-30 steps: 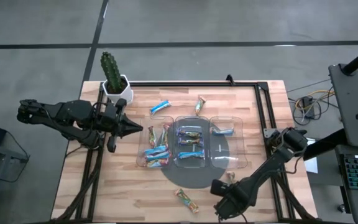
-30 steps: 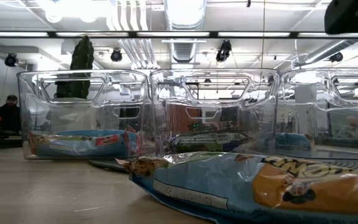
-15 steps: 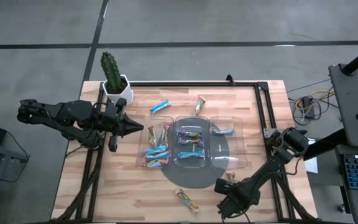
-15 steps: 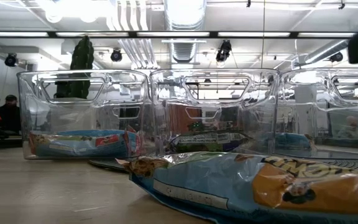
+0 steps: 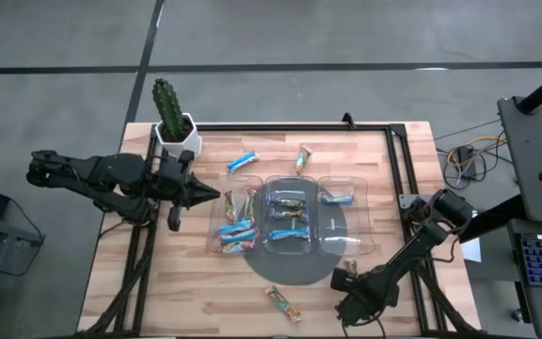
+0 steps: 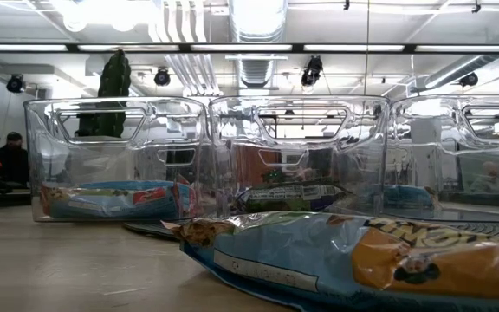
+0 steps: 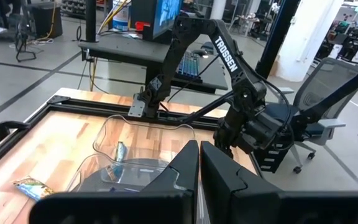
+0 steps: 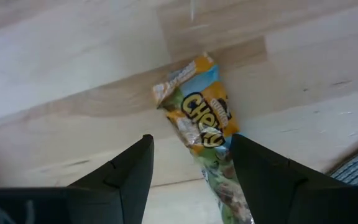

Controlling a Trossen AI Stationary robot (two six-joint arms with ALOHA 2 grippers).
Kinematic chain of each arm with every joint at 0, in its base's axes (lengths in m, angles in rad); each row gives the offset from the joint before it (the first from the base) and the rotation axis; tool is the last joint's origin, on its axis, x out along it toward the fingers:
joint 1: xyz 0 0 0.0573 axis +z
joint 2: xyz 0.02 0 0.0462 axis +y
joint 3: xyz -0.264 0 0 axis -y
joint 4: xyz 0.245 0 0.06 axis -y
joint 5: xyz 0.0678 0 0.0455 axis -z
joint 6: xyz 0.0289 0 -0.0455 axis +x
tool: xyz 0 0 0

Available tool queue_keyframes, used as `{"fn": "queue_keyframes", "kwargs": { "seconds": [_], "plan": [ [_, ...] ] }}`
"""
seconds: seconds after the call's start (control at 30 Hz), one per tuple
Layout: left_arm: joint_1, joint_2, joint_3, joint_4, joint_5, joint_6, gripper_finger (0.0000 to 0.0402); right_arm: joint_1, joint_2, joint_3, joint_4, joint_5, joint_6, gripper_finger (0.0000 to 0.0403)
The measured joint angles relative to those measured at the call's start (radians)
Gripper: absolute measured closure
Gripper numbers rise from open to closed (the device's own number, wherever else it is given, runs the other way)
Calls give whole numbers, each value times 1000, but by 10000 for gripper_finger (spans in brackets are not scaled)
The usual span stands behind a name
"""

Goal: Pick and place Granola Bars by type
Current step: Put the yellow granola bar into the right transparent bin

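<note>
While right hand (image 8: 188,168) spread over bar (image 8: 204,127) (end cut off) | left hand (image 7: 199,171) pressed together

Bright overhead lighting; blurred foreground

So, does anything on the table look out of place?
Yes. Four bars lie loose on the wood outside the clear tray: blue bar, one behind the tray, one in front, one under the open right tool.

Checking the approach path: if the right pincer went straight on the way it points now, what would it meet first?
Probably the Chewy granola bar lying on the wooden table: the open right pincer frames it between its fingers. How far off it is, I cannot tell.
</note>
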Motion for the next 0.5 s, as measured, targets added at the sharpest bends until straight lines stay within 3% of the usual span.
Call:
{"fn": "queue_keyframes", "kwargs": {
  "seconds": [0.5],
  "plan": [
    [0, 9, 0, 0, 0, -2, 401, 0, -7, -84, 173, -1, 38, 197]
  ]
}}
